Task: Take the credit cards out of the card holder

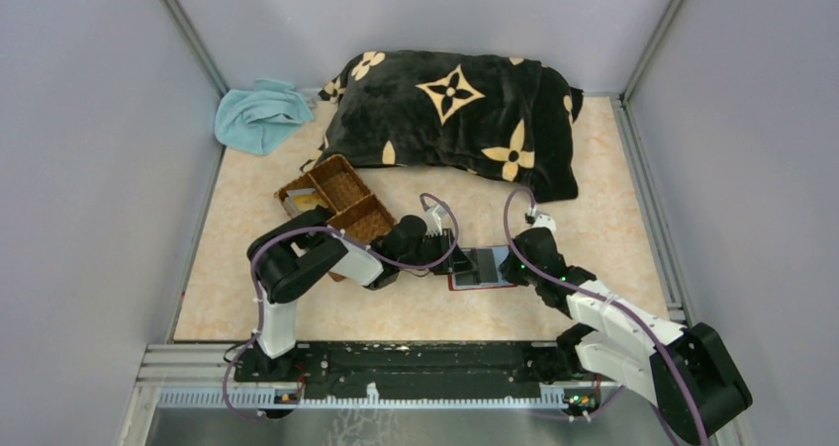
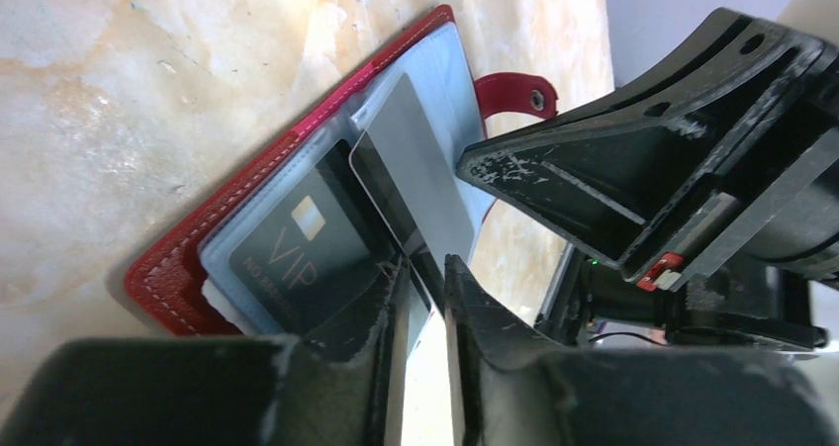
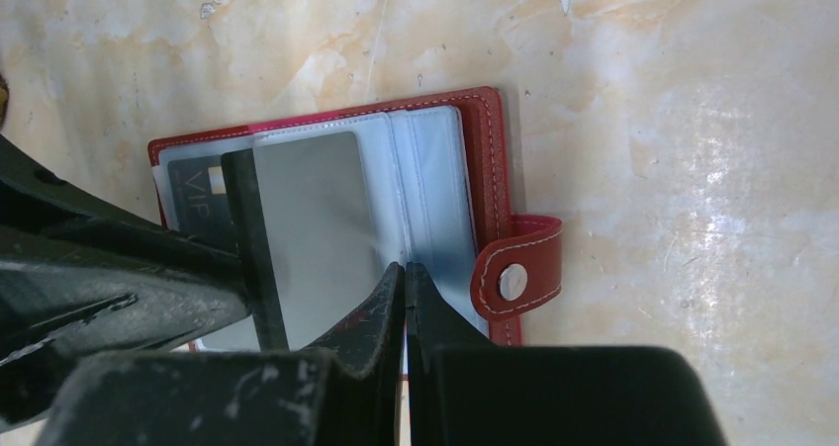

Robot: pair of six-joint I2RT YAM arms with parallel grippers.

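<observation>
A red card holder lies open on the marble table, its clear sleeves facing up. A grey card with a black stripe sticks partway out of a sleeve, and my left gripper is closing on its near end. A dark VIP card sits in the sleeve beside it. In the right wrist view the grey card lies left of my right gripper, which is shut with its tips on the clear sleeves near the holder's edge. Seen from above, the left gripper and right gripper meet over the holder.
A wicker basket stands just behind the left arm. A black cushion with tan flowers fills the back, and a blue cloth lies in the back left corner. The holder's snap strap points right. Grey walls enclose the table.
</observation>
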